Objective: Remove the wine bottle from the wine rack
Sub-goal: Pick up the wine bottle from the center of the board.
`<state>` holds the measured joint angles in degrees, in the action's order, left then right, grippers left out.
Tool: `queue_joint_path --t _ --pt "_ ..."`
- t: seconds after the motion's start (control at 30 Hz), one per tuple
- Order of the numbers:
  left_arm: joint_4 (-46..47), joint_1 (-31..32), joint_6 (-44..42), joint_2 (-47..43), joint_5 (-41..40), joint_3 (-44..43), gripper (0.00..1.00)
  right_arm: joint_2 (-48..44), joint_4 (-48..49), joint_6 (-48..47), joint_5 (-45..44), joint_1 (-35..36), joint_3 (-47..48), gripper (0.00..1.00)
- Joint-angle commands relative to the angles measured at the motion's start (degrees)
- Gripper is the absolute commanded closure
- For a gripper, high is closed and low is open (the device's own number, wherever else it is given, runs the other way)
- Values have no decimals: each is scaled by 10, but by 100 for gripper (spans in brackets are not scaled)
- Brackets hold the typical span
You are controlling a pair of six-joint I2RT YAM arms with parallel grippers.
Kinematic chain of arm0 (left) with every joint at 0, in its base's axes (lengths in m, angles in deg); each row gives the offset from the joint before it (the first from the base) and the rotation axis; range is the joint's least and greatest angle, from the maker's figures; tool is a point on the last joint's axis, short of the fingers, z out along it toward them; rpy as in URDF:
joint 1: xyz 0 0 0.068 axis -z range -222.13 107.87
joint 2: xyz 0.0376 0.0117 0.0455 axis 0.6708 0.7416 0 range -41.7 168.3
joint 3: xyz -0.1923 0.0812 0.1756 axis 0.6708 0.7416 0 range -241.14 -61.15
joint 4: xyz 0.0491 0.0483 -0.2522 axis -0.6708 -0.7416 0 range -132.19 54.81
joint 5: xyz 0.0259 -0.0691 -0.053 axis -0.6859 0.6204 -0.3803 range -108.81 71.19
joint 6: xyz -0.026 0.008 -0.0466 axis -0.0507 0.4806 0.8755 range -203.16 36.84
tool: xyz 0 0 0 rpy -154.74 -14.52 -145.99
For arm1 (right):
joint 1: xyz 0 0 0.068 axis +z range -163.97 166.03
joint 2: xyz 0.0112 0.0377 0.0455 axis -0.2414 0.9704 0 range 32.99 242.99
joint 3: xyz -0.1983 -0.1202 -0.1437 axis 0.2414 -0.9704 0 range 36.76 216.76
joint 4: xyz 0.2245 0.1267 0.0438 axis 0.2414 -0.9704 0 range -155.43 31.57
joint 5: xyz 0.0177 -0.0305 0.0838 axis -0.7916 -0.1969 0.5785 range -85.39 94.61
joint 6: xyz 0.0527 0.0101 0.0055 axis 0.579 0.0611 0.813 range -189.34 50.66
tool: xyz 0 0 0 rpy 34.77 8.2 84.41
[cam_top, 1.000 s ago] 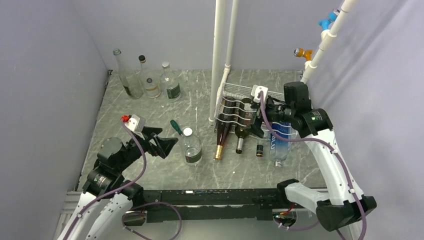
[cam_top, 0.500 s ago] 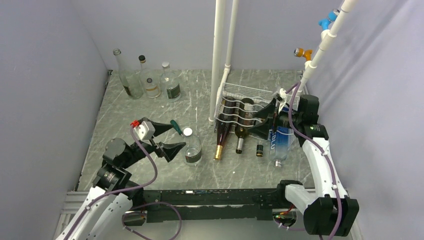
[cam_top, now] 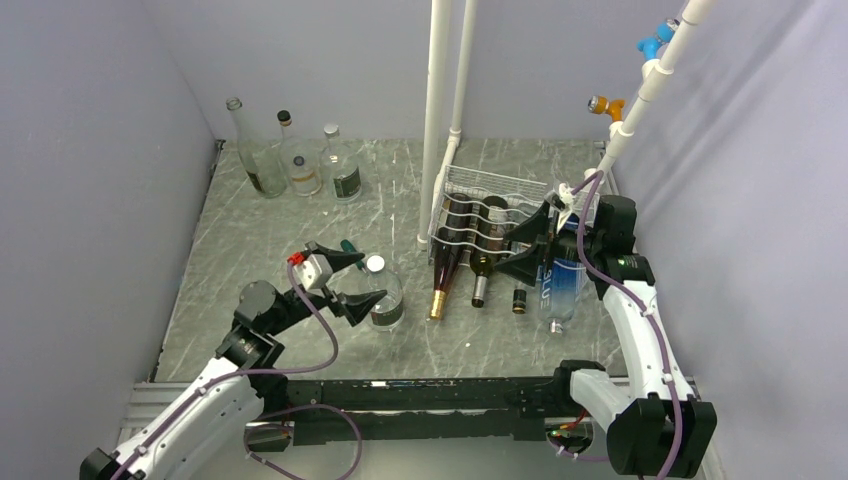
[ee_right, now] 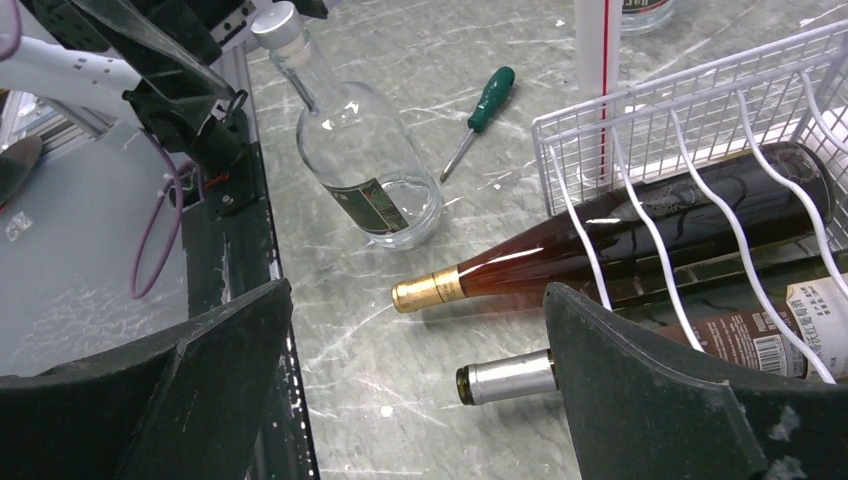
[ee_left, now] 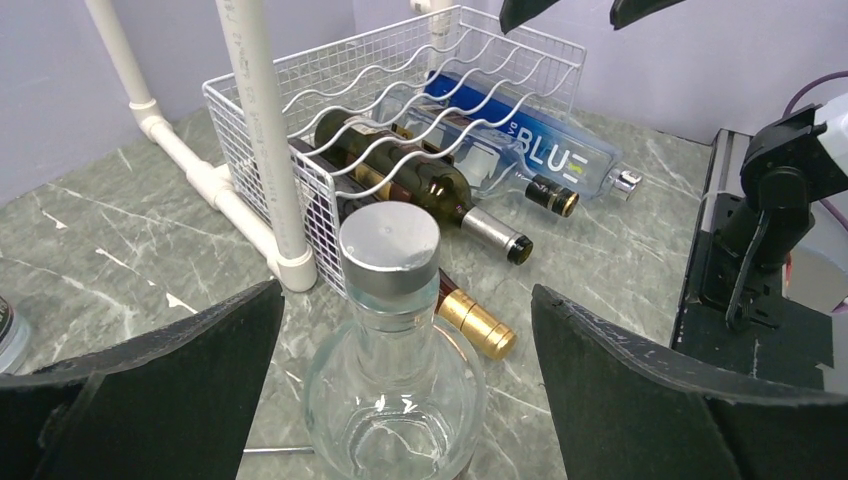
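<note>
The white wire wine rack (cam_top: 470, 183) (ee_left: 400, 80) (ee_right: 690, 130) lies right of centre on the table with several bottles in it, necks pointing toward me. A brown wine bottle with a gold cap (cam_top: 437, 298) (ee_right: 600, 250) (ee_left: 477, 325) is leftmost. Next to it lies a dark wine bottle with a silver neck (cam_top: 478, 290) (ee_right: 505, 378) (ee_left: 450, 195). My right gripper (cam_top: 507, 255) (ee_right: 415, 390) hangs open above those necks, touching nothing. My left gripper (cam_top: 372, 277) (ee_left: 405, 380) is open, its fingers either side of an upright clear round bottle (cam_top: 385, 300) (ee_left: 395, 400), apart from it.
A clear bottle (cam_top: 519, 300) with a black neck and a clear blue-lettered bottle (cam_top: 555, 285) (ee_left: 540, 155) fill the rack's right side. A green screwdriver (cam_top: 352, 252) (ee_right: 480, 110) lies by the clear bottle. Three glass bottles (cam_top: 300, 165) stand back left. White pipes (cam_top: 437, 120) rise beside the rack.
My left arm has reached forward and right, bringing its open fingers around the clear bottle. My right wrist turned and dropped in front of the rack, then held still.
</note>
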<state>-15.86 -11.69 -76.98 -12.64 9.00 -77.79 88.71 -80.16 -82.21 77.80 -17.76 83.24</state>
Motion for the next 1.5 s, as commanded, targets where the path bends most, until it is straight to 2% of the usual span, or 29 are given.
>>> queue_joint_path --t 0.0,0.3,0.47,0.73,1.27,1.47 --pt "125 11 -10 15 -5 26 0 -10 23 -12 27 -3 5 0" --pt "218 39 -51 59 -12 61 1 -10 18 -15 27 -2 6 0" --pt "230 53 -88 90 -30 61 2 -10 16 -17 26 -3 6 0" --pt "292 57 -99 136 -50 74 4 -9 16 -18 24 -3 6 0" --pt "375 57 -81 203 -77 89 22 -12 11 -25 20 -3 7 0" --pt "387 58 -78 220 -78 86 33 -12 9 -28 18 -3 6 0"
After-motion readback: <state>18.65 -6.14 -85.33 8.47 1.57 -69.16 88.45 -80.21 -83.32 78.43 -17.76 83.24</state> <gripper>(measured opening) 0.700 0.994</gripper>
